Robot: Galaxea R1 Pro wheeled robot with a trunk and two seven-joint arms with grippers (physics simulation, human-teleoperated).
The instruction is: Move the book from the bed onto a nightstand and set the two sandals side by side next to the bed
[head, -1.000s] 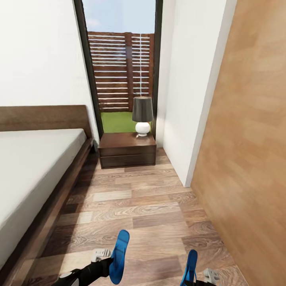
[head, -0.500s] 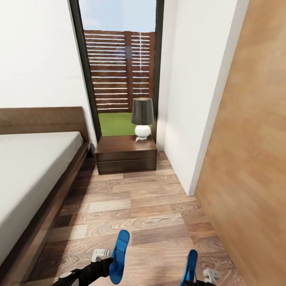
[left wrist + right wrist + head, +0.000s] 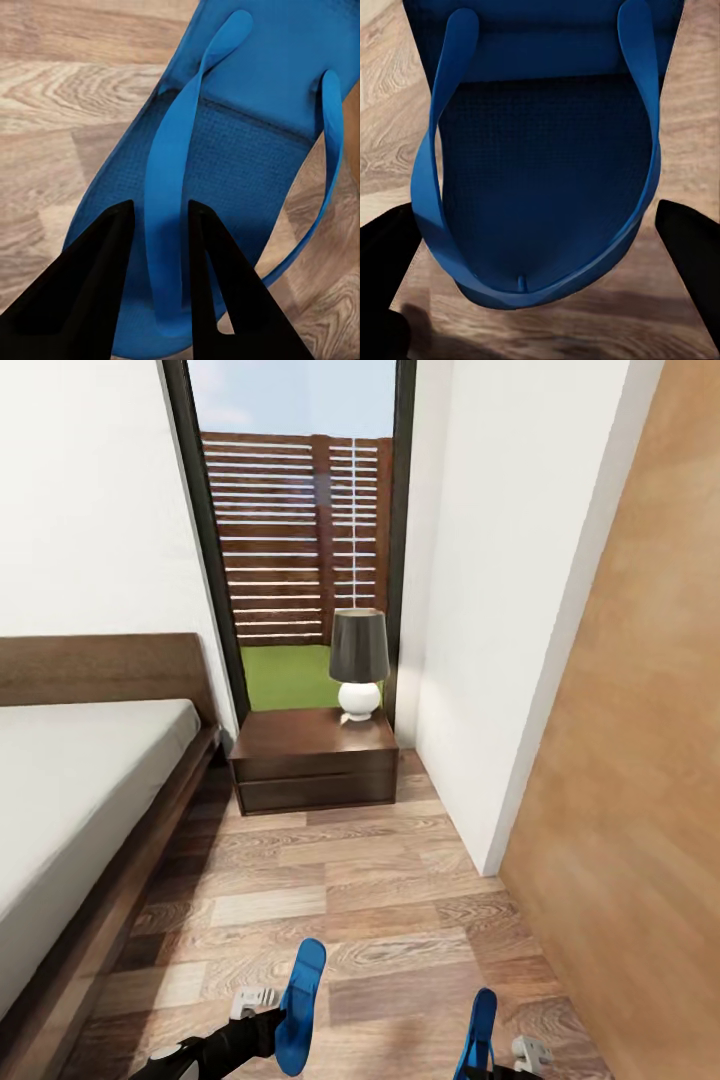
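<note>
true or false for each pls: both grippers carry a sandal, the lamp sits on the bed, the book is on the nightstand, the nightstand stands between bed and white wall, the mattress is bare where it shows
1. Both grippers carry a sandal: true. The left gripper pinches a strap of one blue sandal, and the right gripper holds the other sandal by its edges.
2. The lamp sits on the bed: false. The lamp stands on the nightstand.
3. The book is on the nightstand: false. Its top carries the lamp and no book.
4. The nightstand stands between bed and white wall: true. The bed is on one side, the wall on the other.
5. The visible mattress is bare: true.
</note>
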